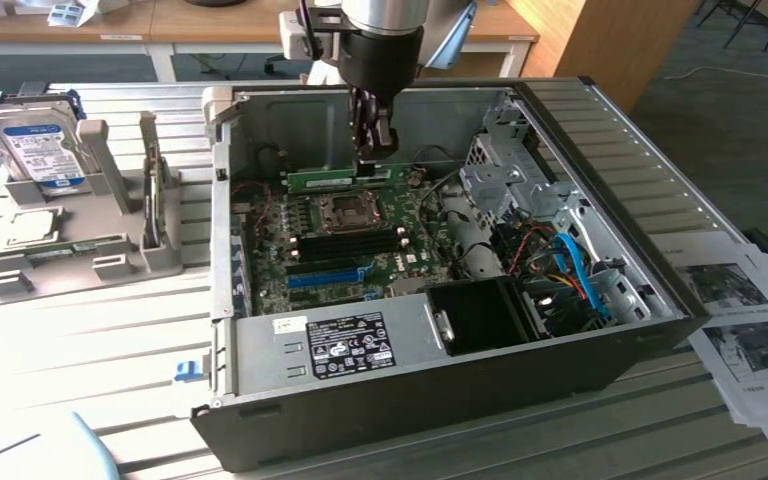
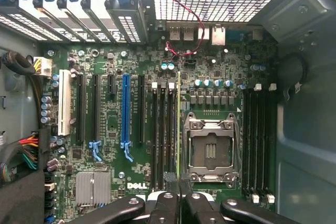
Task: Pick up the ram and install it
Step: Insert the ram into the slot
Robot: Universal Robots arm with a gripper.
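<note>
The ram (image 1: pixel 343 178), a thin green strip, hangs inside the open computer case (image 1: pixel 624 330) just above the motherboard's far end. My gripper (image 1: pixel 375 152) reaches down into the case and is shut on the strip's upper edge near one end. In the wrist view the ram (image 2: pixel 178 124) appears edge-on as a thin green line between the black fingers (image 2: pixel 169 203). It lies along the black memory slots (image 2: pixel 165 129) beside the CPU socket (image 2: pixel 210 148). Whether it touches a slot I cannot tell.
A silver hard drive (image 1: pixel 40 145) stands in a grey holder (image 1: pixel 77 255) at the exterior view's left. Inside the case are a blue long slot (image 1: pixel 324 275), a power supply (image 1: pixel 337 345), drive cages (image 1: pixel 511 165) and cables (image 1: pixel 564 270). Printed papers (image 1: pixel 744 330) lie at the right.
</note>
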